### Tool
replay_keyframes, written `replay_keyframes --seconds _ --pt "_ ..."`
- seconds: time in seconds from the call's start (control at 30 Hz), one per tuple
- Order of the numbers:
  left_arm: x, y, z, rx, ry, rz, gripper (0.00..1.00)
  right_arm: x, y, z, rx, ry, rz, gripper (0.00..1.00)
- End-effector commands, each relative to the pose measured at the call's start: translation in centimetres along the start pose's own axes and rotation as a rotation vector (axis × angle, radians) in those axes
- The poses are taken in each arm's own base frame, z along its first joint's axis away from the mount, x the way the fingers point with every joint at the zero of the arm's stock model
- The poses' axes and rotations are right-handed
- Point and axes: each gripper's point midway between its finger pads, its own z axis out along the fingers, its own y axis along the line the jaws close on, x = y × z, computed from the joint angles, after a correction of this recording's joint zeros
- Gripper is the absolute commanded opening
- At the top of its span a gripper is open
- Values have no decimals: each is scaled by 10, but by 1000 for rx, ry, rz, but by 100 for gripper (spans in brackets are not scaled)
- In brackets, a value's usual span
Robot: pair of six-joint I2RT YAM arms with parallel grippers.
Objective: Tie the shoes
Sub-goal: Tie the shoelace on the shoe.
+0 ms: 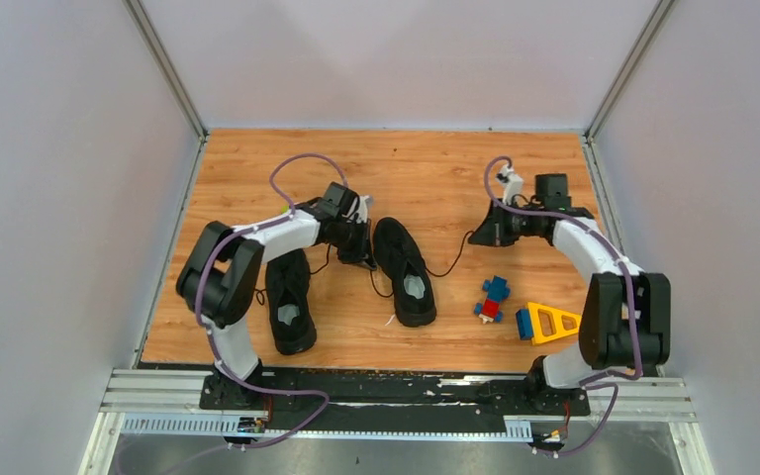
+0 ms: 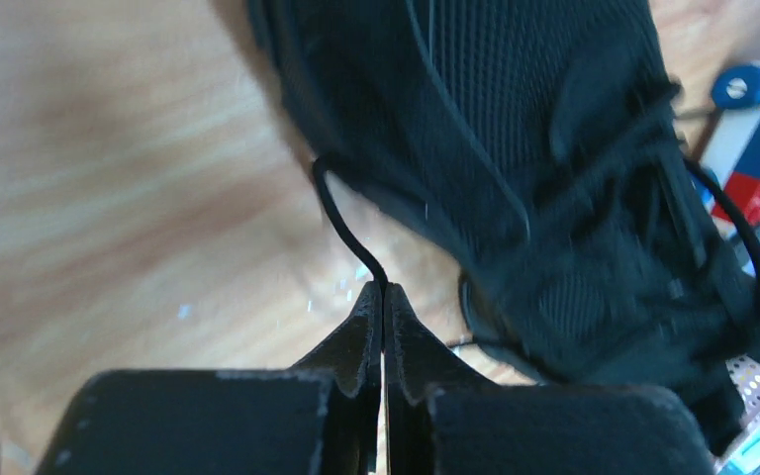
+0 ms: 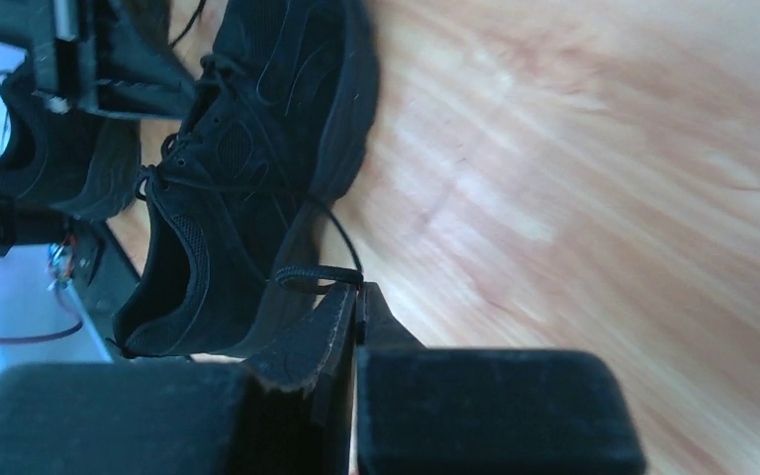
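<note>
Top external, two shoes [image 1: 292, 302] [image 1: 404, 269], claws [image 1: 367, 260] [image 1: 475, 238] pinching laces [image 1: 452, 263] [image 2: 341, 223]

wooden board [image 1: 396, 168] under everything here, pale grey walls [image 1: 59, 198] closing it in, and there's the yellow wedge [image 1: 552, 324] lying flat on the wood, triangular cut-out facing up. right at the yellow wedge's left end, touching it, a small blue block [image 1: 524, 323]; a bit further left and up from the wedge sits a blue and red block cluster [image 1: 493, 299], apart from it. below the wedge, along the board's near edge, runs a silver metal rail [image 1: 406, 396].
</note>
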Motion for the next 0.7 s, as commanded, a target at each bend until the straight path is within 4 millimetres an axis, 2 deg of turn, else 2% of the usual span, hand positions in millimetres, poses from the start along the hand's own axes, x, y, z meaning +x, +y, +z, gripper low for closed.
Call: replay_keyframes --seconds 0.0,0.03,0.07,0.1,0.13,0.17,0.27,0.33,0.37,0.43,0.47,0.5,0.53,0.57,0.6,0.63,0.67 --pt "-41 -17 26 -12 -86 37 0 23 12 38 -31 111 132 0" --pt "-39 -19 36 -15 -71 51 0 32 15 42 -41 136 147 0" --pt "-48 -27 38 -4 -88 74 0 37 14 44 -45 149 151 0" --pt "-47 -31 47 2 -78 88 0 41 15 45 -47 155 147 0" --pt "-53 -44 49 22 -91 116 0 43 15 45 -47 159 145 0" --pt "-56 -47 56 30 -93 126 0 44 15 44 -45 160 144 0" --pt "-73 -72 67 75 -131 191 0 41 20 39 -57 147 139 0" --pt "-85 -77 72 81 -149 201 0 36 21 34 -55 125 135 0" --pt "-85 -72 73 59 -140 195 0 30 19 30 -46 106 134 0" --pt "-89 -68 61 35 -144 214 0 18 12 16 -27 65 144 0" --pt "-87 -56 54 11 -135 198 0 10 6 6 -7 36 158 0" --pt "-91 -55 39 1 -159 203 0 7 -1 -5 11 16 169 0" --pt "-92 -42 21 -20 -174 179 0 3 -8 -16 29 -9 173 0" --pt "-88 -30 14 -46 -175 175 0 2 -14 -27 50 -30 188 0" --pt "-97 -21 -7 -60 -216 163 0 2 -22 -38 75 -53 206 0" --pt "-96 -10 -15 -91 -226 178 0 1 -28 -49 100 -78 214 0" --pt "-105 -2 -37 -109 -277 181 0 2 -34 -60 126 -100 225 0"
